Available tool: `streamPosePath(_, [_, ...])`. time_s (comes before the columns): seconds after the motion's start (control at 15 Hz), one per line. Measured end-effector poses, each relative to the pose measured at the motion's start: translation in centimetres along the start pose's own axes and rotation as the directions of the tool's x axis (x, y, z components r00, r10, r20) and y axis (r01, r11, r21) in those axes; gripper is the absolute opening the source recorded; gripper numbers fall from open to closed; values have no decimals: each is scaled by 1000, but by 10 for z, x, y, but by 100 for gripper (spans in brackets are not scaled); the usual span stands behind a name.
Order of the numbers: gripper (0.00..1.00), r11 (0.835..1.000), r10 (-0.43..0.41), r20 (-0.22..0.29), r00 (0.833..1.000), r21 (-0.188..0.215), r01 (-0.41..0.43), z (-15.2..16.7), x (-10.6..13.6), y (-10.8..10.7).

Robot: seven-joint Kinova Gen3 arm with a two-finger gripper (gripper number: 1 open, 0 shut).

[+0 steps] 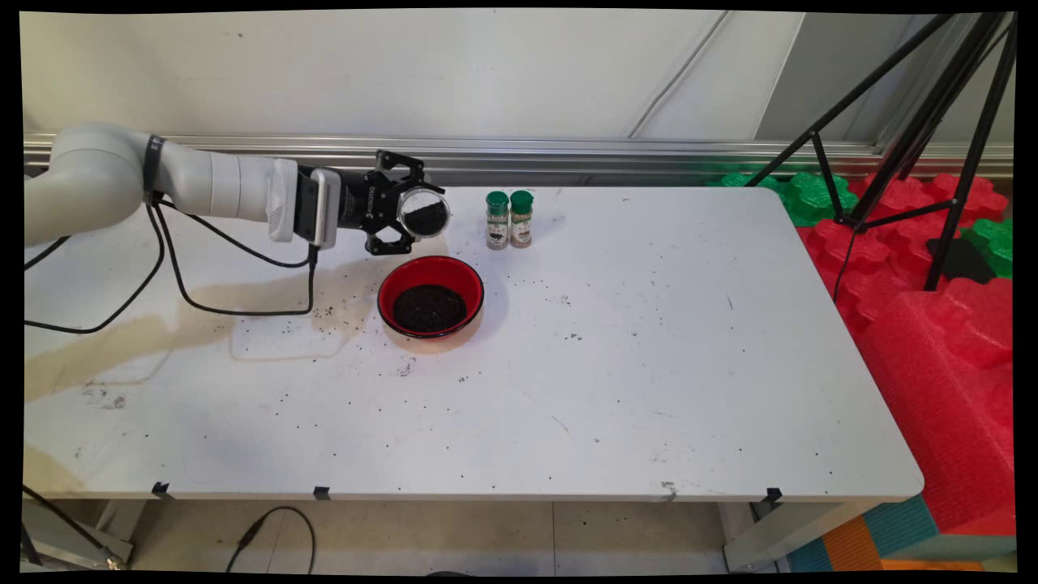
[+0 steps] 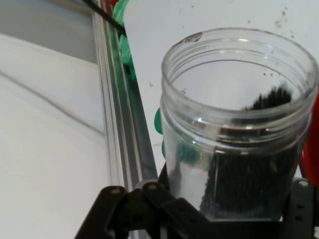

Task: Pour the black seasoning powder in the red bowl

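White table [image 1: 649,365] stands before a pale wall. Arm [image 1: 162,174] reaches in level from the left, wrist turned sideways. Gripper [image 1: 413,212] is clamped around a clear jar [image 1: 423,213] part-filled with dark grains, tipped on its side above the rear-left rim of a red bowl [image 1: 431,296] holding more grains. Two green-capped shakers [image 1: 509,219] stand just right.

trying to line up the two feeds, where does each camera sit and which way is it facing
Main view: fixed above the table's near side, looking down across it to the wall; shows the arm and the gripper.
Hand view: on the hand, looking along the gripper at the clear jar it grips.
Shared: the jar of dark grains, and green-capped bottles.
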Motion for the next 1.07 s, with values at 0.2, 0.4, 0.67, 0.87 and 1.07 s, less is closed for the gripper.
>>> streamPosePath(0.2, [0, 991, -131, -12, 991, -1, 131, -2, -2, -3])
streamPosePath(0.4, [0, 972, -236, -22, 972, -3, 236, -4, -3, -5])
streamPosePath(0.67, [0, 931, -366, -34, 930, -7, 366, -5, -5, -7])
streamPosePath(0.87, [0, 888, -460, -46, 887, -10, 460, -6, -5, -10])
streamPosePath(1.07, [0, 839, -543, -59, 838, -15, 543, -7, -4, -13])
